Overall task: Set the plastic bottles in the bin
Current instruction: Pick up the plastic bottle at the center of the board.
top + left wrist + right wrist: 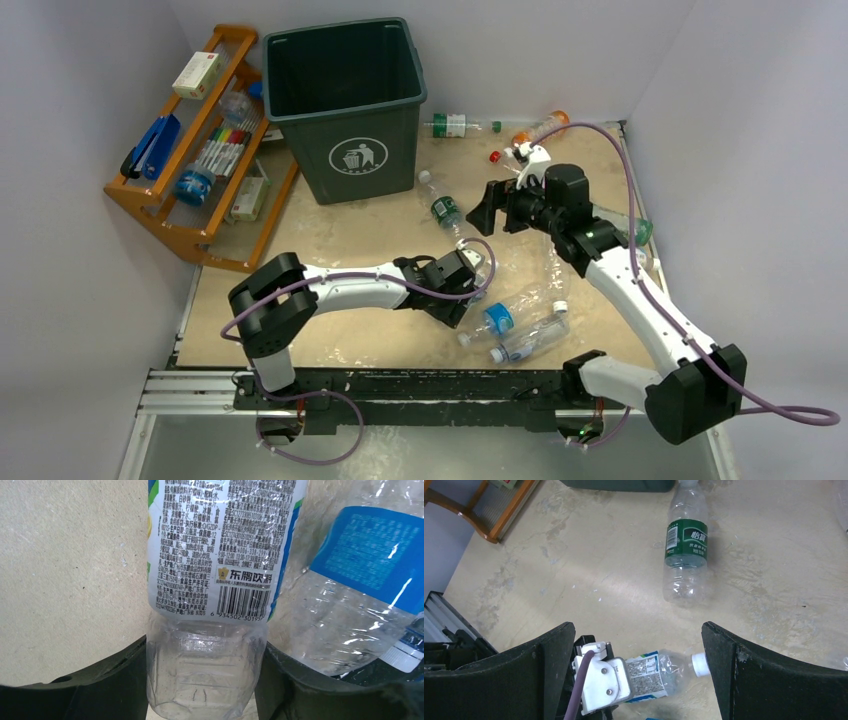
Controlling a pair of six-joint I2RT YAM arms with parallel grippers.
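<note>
My left gripper [468, 278] [205, 652] lies low on the table, its black fingers [115, 680] pressed against both sides of the base of a clear bottle with a white printed label [220, 550] [651, 672]. A blue-labelled bottle [370, 555] [508, 314] lies against it on the right. My right gripper [490, 208] [638, 630] hangs open above the table's middle, holding nothing. A green-labelled bottle [444, 210] [686, 545] lies between it and the dark green bin [345, 100]. More bottles lie by the back wall [455, 125] and one clear bottle near the front [530, 340].
An orange wooden rack [195, 140] with markers and boxes leans at the back left beside the bin. An orange bottle [540, 128] lies at the back right. White walls close in both sides, and a metal rail [400, 385] runs along the near edge.
</note>
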